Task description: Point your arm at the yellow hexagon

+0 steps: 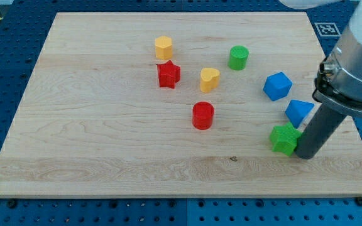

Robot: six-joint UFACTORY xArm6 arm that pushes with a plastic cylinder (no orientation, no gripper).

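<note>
The yellow hexagon (163, 47) stands near the view's top centre of the wooden board (93, 125), just above the red star (168, 75). My tip (306, 155) rests on the board at the view's right, touching or almost touching the right side of the green star (285, 139) and just below the blue triangle (298, 112). The tip is far from the yellow hexagon, down and to the right of it.
A yellow heart (209, 80), a red cylinder (203, 115), a green cylinder (238, 58) and a blue cube (277, 86) lie between the hexagon and my tip. The arm's body (357, 69) hangs over the board's right edge.
</note>
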